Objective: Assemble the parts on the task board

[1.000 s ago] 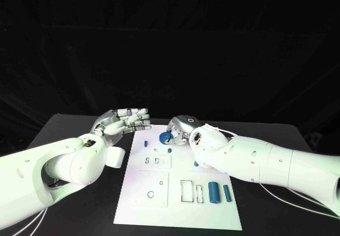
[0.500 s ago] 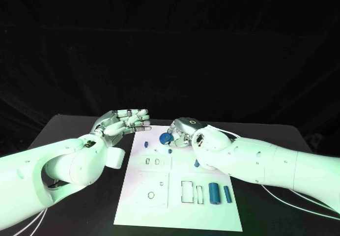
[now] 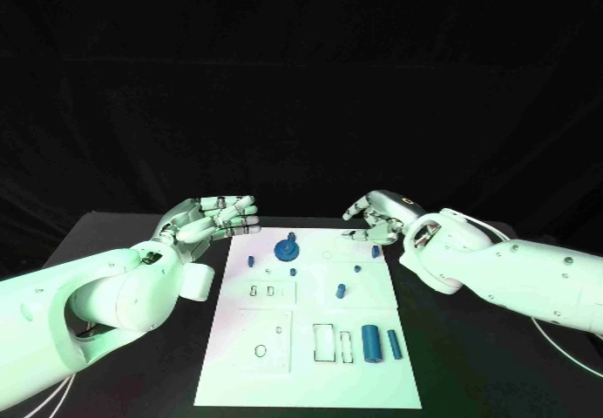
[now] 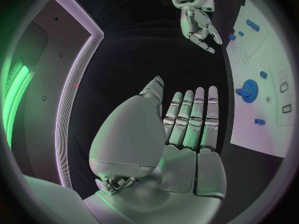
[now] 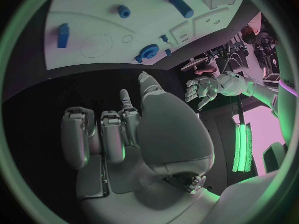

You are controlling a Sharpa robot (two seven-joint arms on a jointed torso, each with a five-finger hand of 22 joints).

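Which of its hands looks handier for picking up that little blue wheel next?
Probably the left robot hand. It holds nothing and hovers just off the task board, beside the end where the blue gear lies. The right robot hand, also holding nothing, hovers farther away.

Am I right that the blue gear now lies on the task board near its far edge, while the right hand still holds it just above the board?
Not quite. The blue gear does lie on the task board near its far edge, but the right hand holds nothing: in the head view it hangs off to the board's far right corner, fingers curled, well clear of the gear.
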